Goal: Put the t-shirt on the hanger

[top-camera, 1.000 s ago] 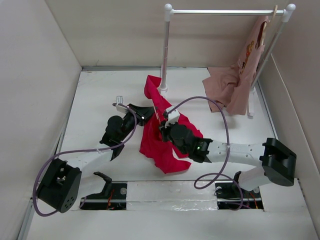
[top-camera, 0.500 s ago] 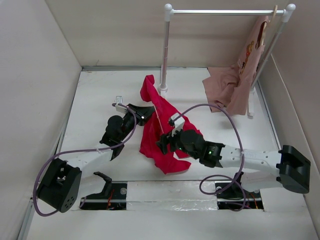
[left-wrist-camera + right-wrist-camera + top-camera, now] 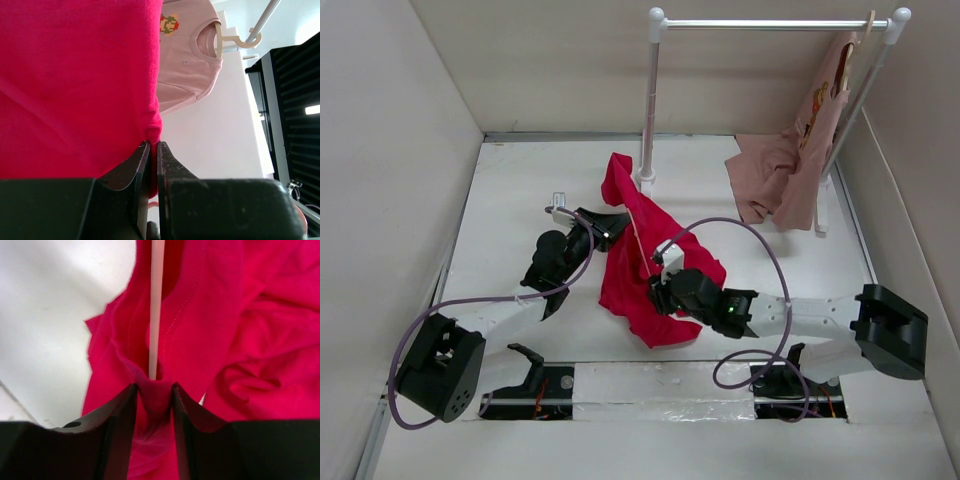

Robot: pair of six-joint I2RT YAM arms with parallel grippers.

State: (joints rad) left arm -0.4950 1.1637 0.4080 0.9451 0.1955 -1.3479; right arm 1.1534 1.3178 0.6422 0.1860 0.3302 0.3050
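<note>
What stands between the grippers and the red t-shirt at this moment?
Nothing visible does. The left gripper pinches an edge of the t-shirt, and the right gripper is closing on a fold of it. The hanger has a thin bar that runs down into that same fold.

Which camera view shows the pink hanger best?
The right wrist view: the hanger shows as a pale straight bar ending in a fold of the t-shirt between the right fingers. The top view shows only a thin line of it on the cloth. The left wrist view shows only small bits of it behind the fingers.
</note>
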